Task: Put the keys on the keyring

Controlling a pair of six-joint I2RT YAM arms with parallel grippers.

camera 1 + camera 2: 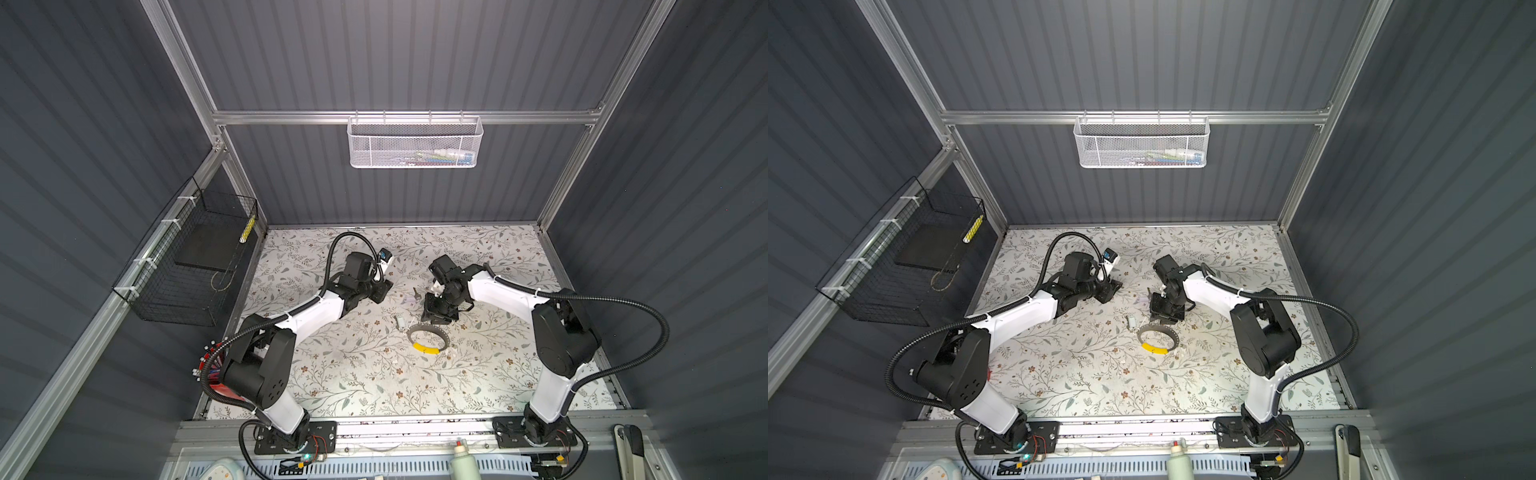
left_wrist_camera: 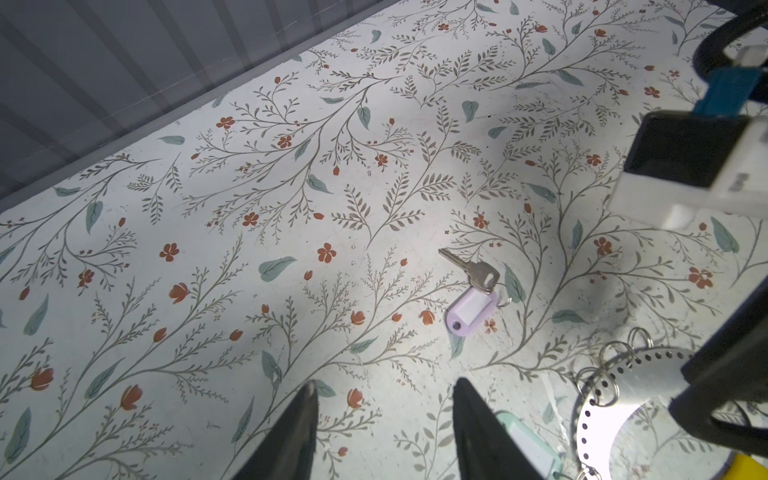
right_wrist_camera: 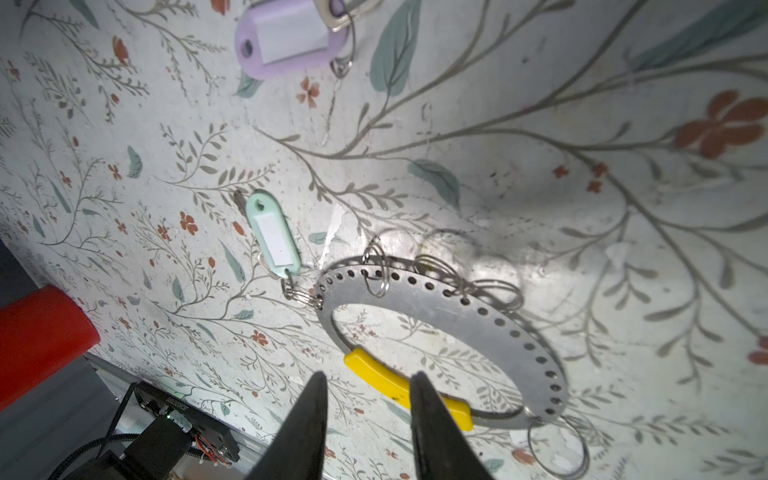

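The keyring (image 3: 419, 297), a flat grey band pierced with holes and closed by a yellow segment (image 3: 399, 388), is laid flat on the flowered table (image 1: 353, 374). It is placed just below and ahead of the right gripper (image 3: 368, 428), and the yellow segment is seen through the gap between that gripper's fingers. Several small wire rings (image 3: 374, 270) are threaded through the band's holes. A mint tag (image 3: 272, 237) is linked to the band's rim by one such ring, with its long axis pointed outward from the band. The key on it is mostly hidden beneath the tag. A silver key (image 2: 471, 268) is laid flat, apart from the band and ahead of the left gripper (image 2: 386, 432). Its blade is pointed away from its purple tag (image 2: 471, 309). In both top views it is found between the two grippers. Both grippers are held partly open, and nothing is clamped in either.
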